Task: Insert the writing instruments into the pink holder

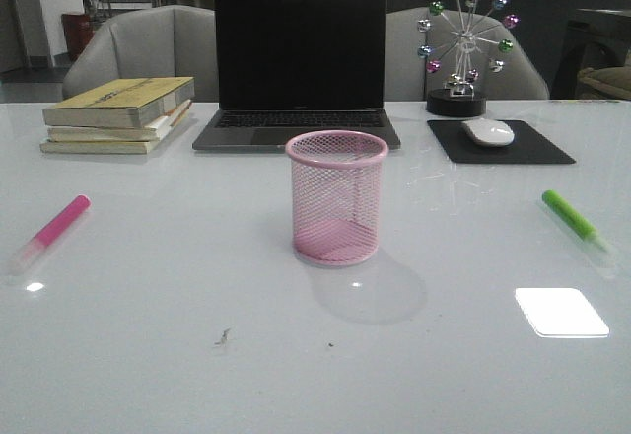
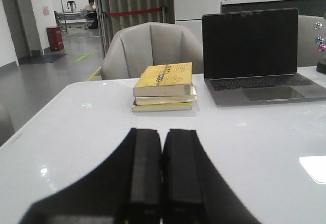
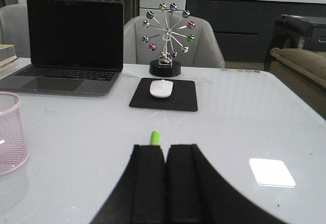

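Pink holder [image 1: 337, 197]: upright, table centre, empty. Pink marker [image 1: 54, 230]: flat, far left. Green marker [image 1: 576, 219]: flat, far right. Left gripper [image 2: 161, 175], right gripper [image 3: 165, 175]: fingers pressed together, holding nothing.

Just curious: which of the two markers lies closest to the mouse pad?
The lime green marker, lying just in front of the mouse pad; the pink marker is across the table.

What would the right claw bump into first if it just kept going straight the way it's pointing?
Most likely the ornament with the coloured balls, standing on the table ahead of the right gripper. The lime green highlighter's tip peeks out above the shut fingers. Beyond it sits the mouse, though depth is hard to judge.
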Controlling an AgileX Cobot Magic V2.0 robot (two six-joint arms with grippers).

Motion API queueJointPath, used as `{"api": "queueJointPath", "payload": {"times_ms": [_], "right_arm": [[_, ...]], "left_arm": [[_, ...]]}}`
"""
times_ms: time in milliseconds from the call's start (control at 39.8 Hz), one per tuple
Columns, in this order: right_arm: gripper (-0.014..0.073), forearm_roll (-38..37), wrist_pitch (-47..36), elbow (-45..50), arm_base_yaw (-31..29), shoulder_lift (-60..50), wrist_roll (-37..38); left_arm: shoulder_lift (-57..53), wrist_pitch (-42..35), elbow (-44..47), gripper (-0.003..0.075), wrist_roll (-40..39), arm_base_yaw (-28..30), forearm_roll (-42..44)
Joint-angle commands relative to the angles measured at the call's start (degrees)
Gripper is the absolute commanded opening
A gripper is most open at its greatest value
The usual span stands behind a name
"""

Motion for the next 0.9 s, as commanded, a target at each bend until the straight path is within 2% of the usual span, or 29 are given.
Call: {"api": "queueJointPath", "payload": {"times_ms": [0, 729, 880], "right_arm": [[0.0038, 0.14, -5.29, -0.03, -0.4, -1.13, -0.45], [0.0038, 0.14, -5.68, -0.03, -0.37, -1.13, -0.45], [0.0038, 0.14, -5.81, -0.03, -0.37, -1.13, -0.45]], "left_arm": [[-1.24, -5.29, 0.08, 0.0099, -0.38, 0.18, -0.07], [-1.24, -5.29, 0.08, 0.0099, -0.38, 0.18, -0.07], [-1.24, -7.32, 0.08, 0.0099, -0.38, 0.18, -0.07]]}}
